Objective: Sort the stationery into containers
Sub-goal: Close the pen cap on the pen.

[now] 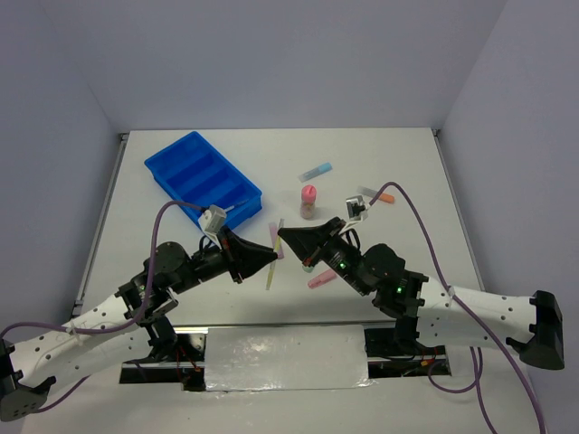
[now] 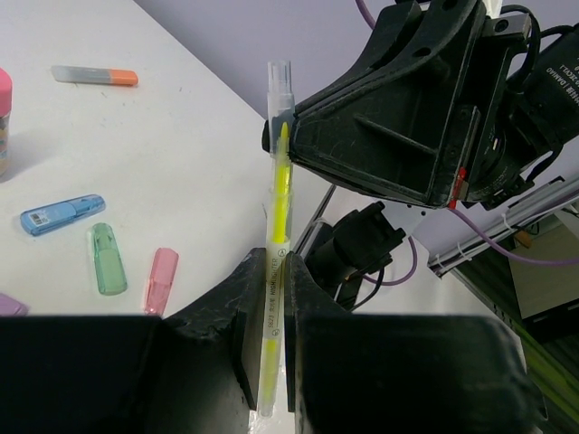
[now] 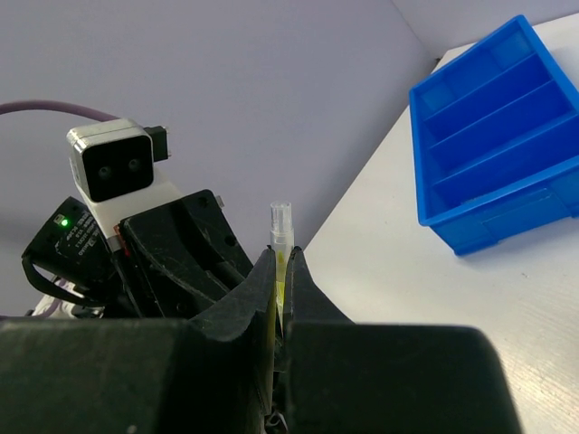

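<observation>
A thin yellow highlighter (image 1: 274,255) with a clear cap is held off the table between both grippers. My left gripper (image 1: 273,259) is shut on its barrel, as the left wrist view shows (image 2: 271,271). My right gripper (image 1: 283,233) is shut on the capped end (image 3: 282,224); it appears in the left wrist view (image 2: 274,136) facing the left one. The blue four-compartment tray (image 1: 204,178) stands at the far left and shows in the right wrist view (image 3: 507,136).
On the table lie a pink-capped bottle (image 1: 308,201), a blue stick (image 1: 317,169), a grey stick with an orange cap (image 1: 380,196) and a pink stick (image 1: 320,280). The left wrist view also shows a green stick (image 2: 105,258) beside the blue stick (image 2: 61,213).
</observation>
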You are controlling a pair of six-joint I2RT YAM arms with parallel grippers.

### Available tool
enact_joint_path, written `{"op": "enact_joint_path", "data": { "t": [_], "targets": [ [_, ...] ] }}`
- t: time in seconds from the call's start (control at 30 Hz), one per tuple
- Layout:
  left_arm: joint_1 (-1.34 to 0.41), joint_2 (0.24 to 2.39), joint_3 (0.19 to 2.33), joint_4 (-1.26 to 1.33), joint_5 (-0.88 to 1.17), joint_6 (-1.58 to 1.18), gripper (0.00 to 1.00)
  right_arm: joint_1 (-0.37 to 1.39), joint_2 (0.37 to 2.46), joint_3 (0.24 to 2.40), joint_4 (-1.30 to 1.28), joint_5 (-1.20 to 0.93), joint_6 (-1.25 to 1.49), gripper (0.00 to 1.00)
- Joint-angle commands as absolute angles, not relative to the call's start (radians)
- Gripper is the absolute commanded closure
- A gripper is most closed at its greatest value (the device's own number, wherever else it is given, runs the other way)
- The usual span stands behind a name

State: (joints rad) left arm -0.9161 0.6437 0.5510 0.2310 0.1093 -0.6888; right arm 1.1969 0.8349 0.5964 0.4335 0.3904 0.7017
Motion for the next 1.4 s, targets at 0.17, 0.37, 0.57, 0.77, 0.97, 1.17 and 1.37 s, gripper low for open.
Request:
{"op": "enact_joint_path", "data": {
  "t": [0.17, 0.37, 0.57, 0.77, 0.97, 1.17, 1.37],
  "targets": [
    [-0.914, 0.643, 0.594, 0.325, 0.041, -0.677, 1.00, 1.238, 0.864, 0.623, 0.425, 0.382, 0.676, 1.00],
    [-0.913, 0.667, 0.626, 0.272, 0.017, -0.646, 1.00, 1.253, 0.864, 0.629, 0.431, 0.371, 0.664, 1.00],
    [-0.914, 0.693, 0.627, 0.258, 0.029, -0.634, 1.00, 1.262, 0.850, 0.652, 0.411, 0.377, 0.641, 1.00],
    [-0.913, 0.690, 0.618, 0.255, 0.037, -0.632, 1.00, 1.262, 0.825, 0.647, 0.393, 0.390, 0.629, 1.00],
    [-0.914, 0.693, 0.606, 0.258, 0.064, -0.638, 1.00, 1.262, 0.824, 0.670, 0.353, 0.403, 0.592, 1.00],
    [-0.914, 0.695, 0.620, 0.229, 0.077, -0.624, 1.00, 1.262, 0.851, 0.706, 0.307, 0.379, 0.554, 1.00],
    [-0.913, 0.710, 0.649, 0.180, 0.086, -0.609, 1.00, 1.264, 0.856, 0.715, 0.304, 0.377, 0.545, 0.99]
  ]
}}
